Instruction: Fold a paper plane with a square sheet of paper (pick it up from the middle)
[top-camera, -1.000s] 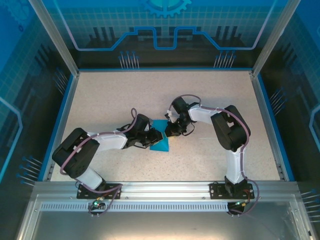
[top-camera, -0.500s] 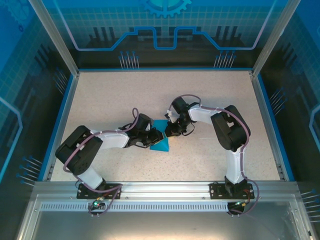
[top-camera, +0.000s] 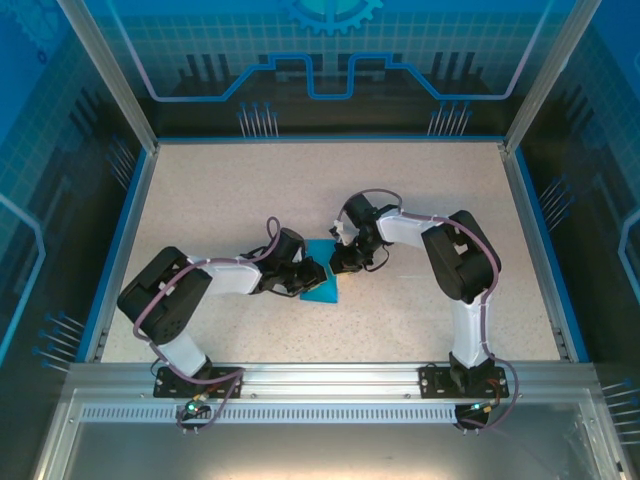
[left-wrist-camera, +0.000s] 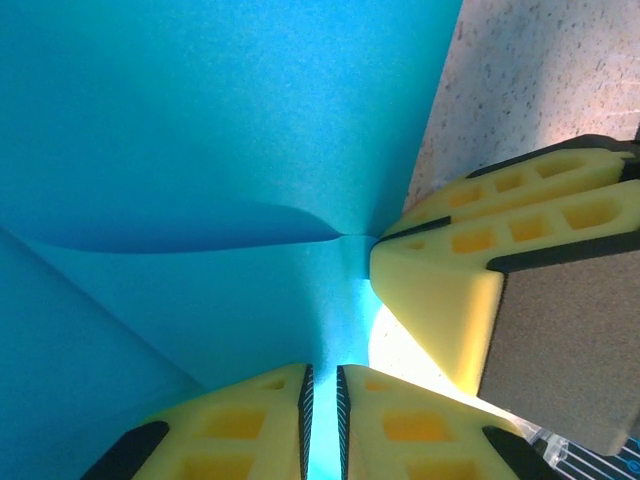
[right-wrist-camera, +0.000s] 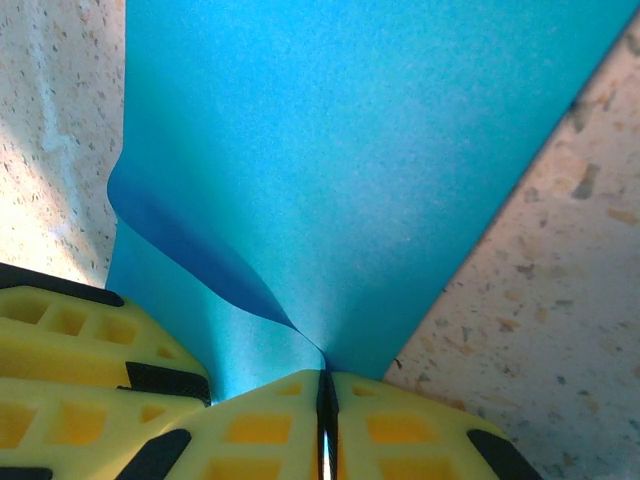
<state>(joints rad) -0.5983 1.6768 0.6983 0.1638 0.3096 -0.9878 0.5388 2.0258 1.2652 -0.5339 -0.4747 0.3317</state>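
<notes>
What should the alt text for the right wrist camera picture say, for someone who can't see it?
The right gripper pinches a buckled teal-blue sheet of paper over a speckled table; the left gripper sits at lower left.

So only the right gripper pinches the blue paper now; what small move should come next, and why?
Probably close the left gripper on the paper, then raise both a little, together. The left gripper is still part open and the right gripper is nearly shut on the square sheet of paper, the two close beside each other, and the sheet curls up near the pinch while its far part lies on the table. An even lift should avoid tearing.
</notes>
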